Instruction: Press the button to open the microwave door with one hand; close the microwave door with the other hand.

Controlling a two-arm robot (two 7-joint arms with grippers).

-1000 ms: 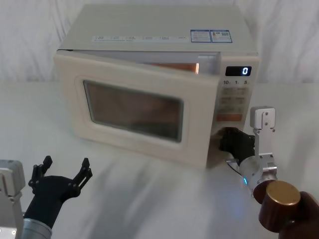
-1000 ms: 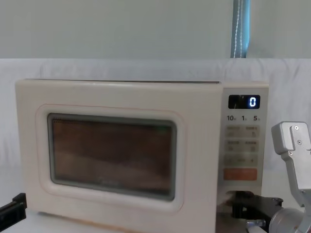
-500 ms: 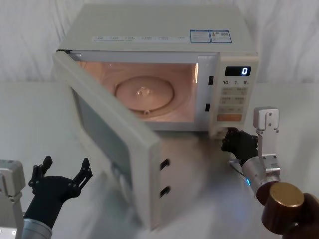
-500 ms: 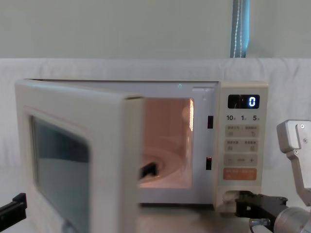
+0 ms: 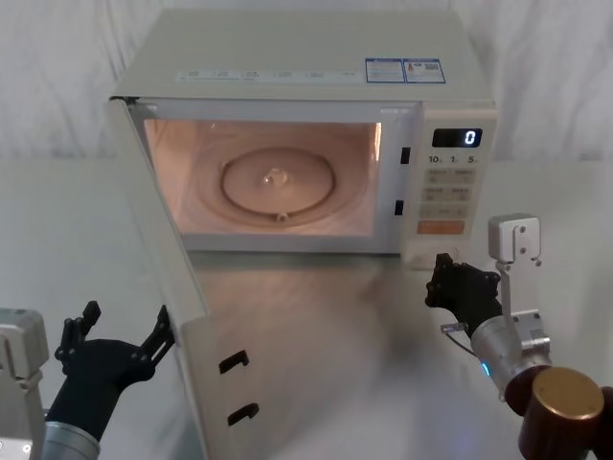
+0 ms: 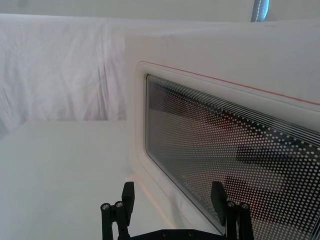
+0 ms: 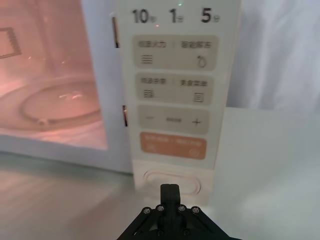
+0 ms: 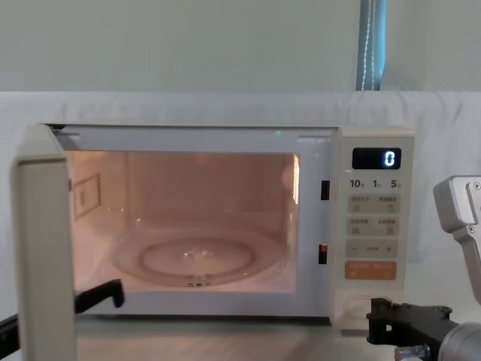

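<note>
Boxy cream microwave [image 5: 306,77] sits at table's far edge, cavity lit. Cream microwave door with dark window [image 5: 177,316] swung fully out, hinged on left, edge-on toward you, long axis running from hinge toward table's near edge.

Your left gripper [image 5: 117,337] just beside door's outer face, fingers spread wide, holding nothing. Nearer arm for closing; push goes rightward against window [image 6: 240,160].

Right gripper [image 5: 458,284] apart from wide cream pill-shaped button [image 7: 171,181], fingers pinched together, empty. Judgement: press done, closing next.
</note>
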